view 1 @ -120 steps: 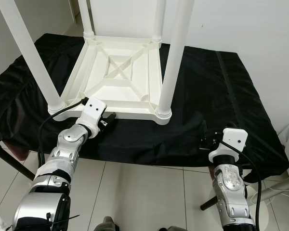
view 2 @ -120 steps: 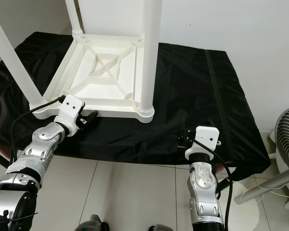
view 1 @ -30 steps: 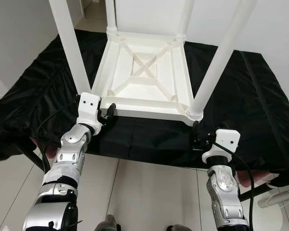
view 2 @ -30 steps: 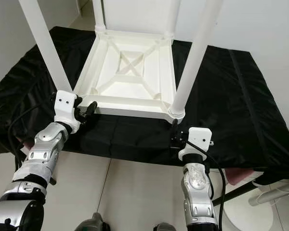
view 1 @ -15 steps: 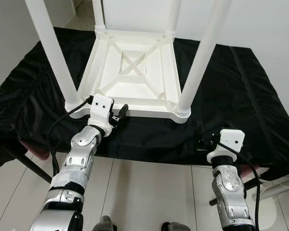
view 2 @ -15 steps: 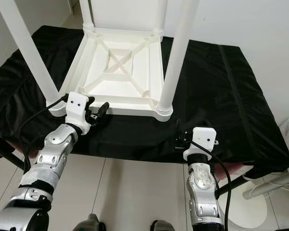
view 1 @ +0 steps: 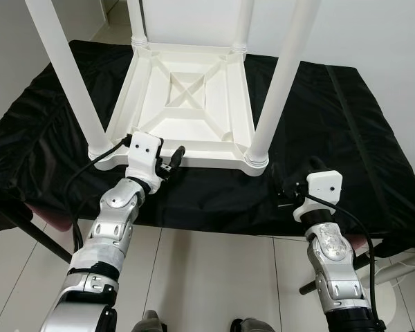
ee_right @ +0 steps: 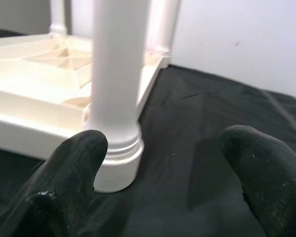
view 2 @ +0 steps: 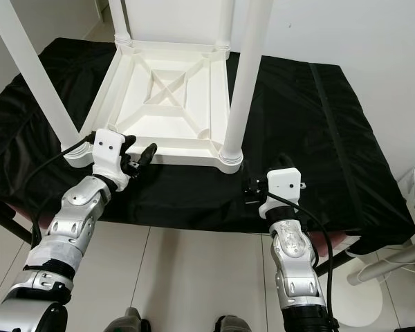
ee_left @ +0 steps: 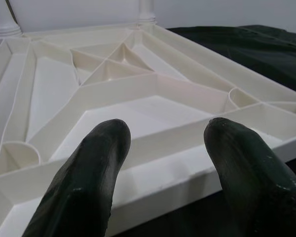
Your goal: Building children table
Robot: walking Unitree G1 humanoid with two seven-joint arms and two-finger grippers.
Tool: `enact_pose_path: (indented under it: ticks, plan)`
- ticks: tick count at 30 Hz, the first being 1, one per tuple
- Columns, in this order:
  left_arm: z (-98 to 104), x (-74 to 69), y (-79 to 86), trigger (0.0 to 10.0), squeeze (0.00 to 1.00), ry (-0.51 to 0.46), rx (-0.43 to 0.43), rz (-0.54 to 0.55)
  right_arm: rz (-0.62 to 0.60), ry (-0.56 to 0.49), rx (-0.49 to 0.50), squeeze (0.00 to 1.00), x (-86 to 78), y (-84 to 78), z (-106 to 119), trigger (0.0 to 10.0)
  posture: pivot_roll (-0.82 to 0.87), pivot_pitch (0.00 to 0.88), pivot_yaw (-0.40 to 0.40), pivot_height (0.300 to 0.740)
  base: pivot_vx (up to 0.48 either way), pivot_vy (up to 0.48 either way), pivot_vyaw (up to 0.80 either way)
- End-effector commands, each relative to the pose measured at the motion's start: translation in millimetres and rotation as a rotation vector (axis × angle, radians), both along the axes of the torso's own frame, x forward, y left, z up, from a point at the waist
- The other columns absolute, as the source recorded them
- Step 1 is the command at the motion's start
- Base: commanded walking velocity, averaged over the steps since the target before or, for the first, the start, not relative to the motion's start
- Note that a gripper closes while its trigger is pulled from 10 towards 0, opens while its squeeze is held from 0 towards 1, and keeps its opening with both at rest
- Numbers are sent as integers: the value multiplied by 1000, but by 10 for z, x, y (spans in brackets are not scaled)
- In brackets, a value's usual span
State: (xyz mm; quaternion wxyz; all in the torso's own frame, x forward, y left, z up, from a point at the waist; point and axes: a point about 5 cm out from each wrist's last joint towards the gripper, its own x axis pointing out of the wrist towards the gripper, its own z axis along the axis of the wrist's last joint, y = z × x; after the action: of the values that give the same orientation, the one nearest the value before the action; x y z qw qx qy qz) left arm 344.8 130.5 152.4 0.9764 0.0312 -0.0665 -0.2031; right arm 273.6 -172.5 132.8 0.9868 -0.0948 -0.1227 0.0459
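A black cloth covers the work surface before a white wall, with pale floor tiles below. The white children table lies upside down on it, 4 legs up. My left gripper spreads wide at its near rim; my right gripper gapes beside the near-right leg, holding nothing.
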Motion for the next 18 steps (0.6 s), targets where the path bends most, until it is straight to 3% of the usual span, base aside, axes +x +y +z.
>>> enact_pose_path:
  ticks: [1, 2, 13, 18]
  plan:
    - [35, -14, -47, 10000, 0, -3, 13, -103, 24, 22, 0, 482, 12, 28, -33, 10000, 43, 29, 18, 740, 0, 0, 0]
    - [42, -14, -51, 10000, 0, -9, 20, -103, 33, 24, 3, 0, 19, 39, -37, 10000, 43, 29, 18, 740, 0, 0, 0]
    - [153, -47, -115, 10000, 0, -56, 83, -174, 114, 27, 24, 0, 270, 197, 35, 10000, 62, 32, 5, 740, 0, 0, 0]
    - [171, -165, -161, 10000, 0, -46, 104, -294, 101, -6, 56, 0, 395, 264, 153, 10000, 80, 42, -13, 740, 0, 0, 0]
